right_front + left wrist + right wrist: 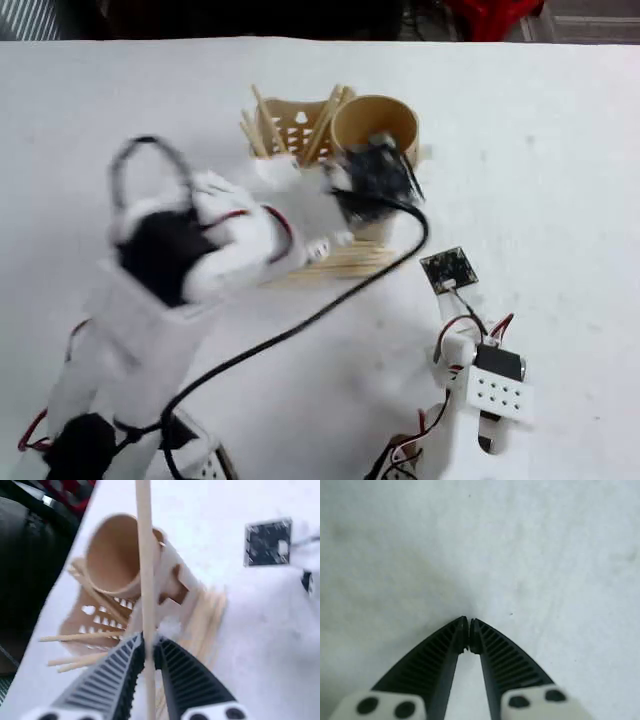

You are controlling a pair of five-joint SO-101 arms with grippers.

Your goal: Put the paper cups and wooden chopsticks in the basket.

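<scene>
The left pincer (148,645) is squeezed tight on one wooden chopstick (145,555), its arm stretched out to the basket (290,125), which has more sticks (262,125) poking up and a paper cup (375,120) standing in it, while the right pincer (469,627) is pressed together on nothing, low over the table (545,555).

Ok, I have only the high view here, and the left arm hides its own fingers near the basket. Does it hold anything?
Observer: Yes. In the left wrist view, the left gripper is shut on one chopstick, which runs straight out past the fingers.
Operator: And the right arm, does it carry something too?
Observer: No. The right wrist view shows the right gripper shut with its fingertips together and nothing between them, over bare table.
</scene>
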